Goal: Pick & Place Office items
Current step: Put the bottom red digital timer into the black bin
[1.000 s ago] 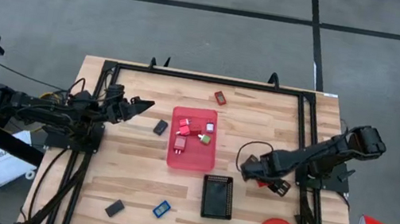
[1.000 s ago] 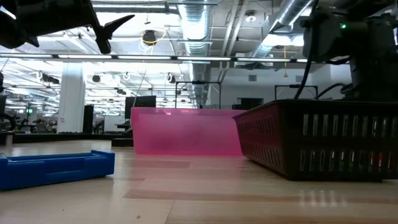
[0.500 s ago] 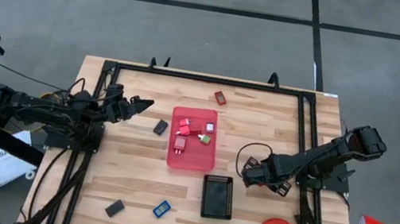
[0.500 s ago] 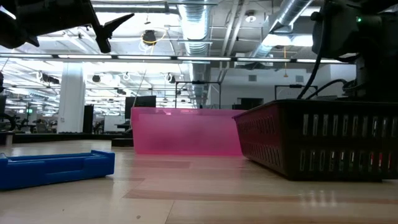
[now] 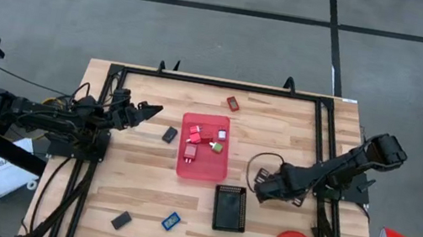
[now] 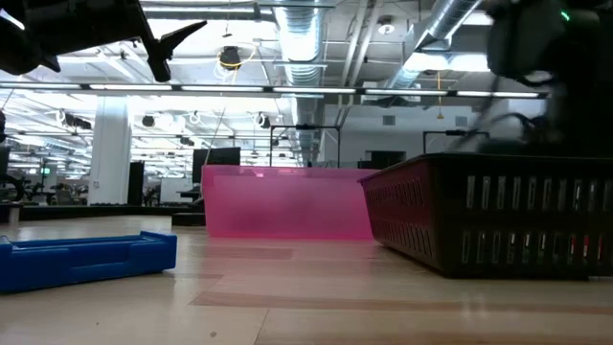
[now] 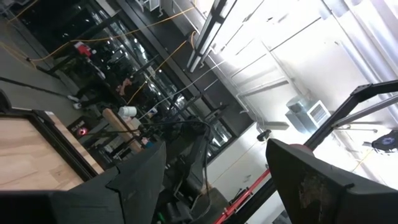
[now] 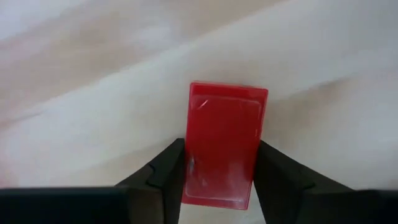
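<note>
Overhead, the pink tray [image 5: 201, 168] holds several red pieces [image 5: 194, 134] and a silvery one [image 5: 216, 146], beside the black grid tray [image 5: 230, 208]. Right of both, the right end effector [image 5: 262, 187] reaches low over the table [image 5: 278, 125], gripping a red piece [image 8: 225, 143] between its fingers [image 8: 165, 169]. At the left edge, the left end effector [image 5: 151, 111] hangs open, raised.
</note>
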Available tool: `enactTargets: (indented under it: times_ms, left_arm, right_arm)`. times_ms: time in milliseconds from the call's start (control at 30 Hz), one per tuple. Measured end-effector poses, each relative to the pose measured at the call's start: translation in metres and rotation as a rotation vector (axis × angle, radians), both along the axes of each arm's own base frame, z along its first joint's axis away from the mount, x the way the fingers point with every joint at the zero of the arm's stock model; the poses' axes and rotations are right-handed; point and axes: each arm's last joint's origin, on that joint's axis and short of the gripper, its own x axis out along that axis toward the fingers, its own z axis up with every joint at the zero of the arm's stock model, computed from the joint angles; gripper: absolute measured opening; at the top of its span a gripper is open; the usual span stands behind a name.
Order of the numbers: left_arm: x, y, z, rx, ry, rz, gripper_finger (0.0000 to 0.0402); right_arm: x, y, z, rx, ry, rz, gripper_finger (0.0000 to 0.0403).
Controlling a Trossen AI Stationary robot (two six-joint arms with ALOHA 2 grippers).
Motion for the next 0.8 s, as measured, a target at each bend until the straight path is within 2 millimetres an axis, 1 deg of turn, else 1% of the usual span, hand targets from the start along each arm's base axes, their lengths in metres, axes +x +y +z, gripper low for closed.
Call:
enactTargets:
  times_ms: [67,167,300,433,500,633,733,800]
  left_arm:
    - [0.0,0.0,0.0,-0.001,0.0,0.002,0.0274]
    - [0.0,0.0,0.0,-0.003,0.0,0.003,0.0274]
    - [0.0,0.0,0.0,-0.016,-0.003,-0.003,0.0274]
    - [0.0,0.0,0.0,-0.018,-0.004,-0.004,0.0274]
    - [0.0,0.0,0.0,-0.017,-0.006,-0.004,0.0274]
    - [0.0,0.0,0.0,-0.017,-0.006,-0.004,0.0274]
    - [0.0,0.0,0.0,-0.017,-0.006,-0.004,0.0274]
    - [0.0,0.0,0.0,-0.017,-0.005,-0.006,0.0274]
  right_arm:
    - [0.009,0.002,0.008,-0.009,-0.05,0.04,0.0153]
    - [0.019,0.006,0.021,-0.017,-0.072,0.148,0.0163]
    - [0.035,0.012,0.049,-0.03,-0.159,0.306,0.0158]
    - [0.048,0.015,0.084,-0.089,-0.273,0.467,0.015]
    - [0.052,0.017,0.1,-0.118,-0.311,0.588,0.0154]
    - [0.062,0.021,0.13,-0.208,-0.392,0.889,0.0167]
    - [0.067,0.019,0.142,-0.258,-0.4,1.049,0.0167]
    - [0.071,0.016,0.145,-0.255,-0.402,1.133,0.016]
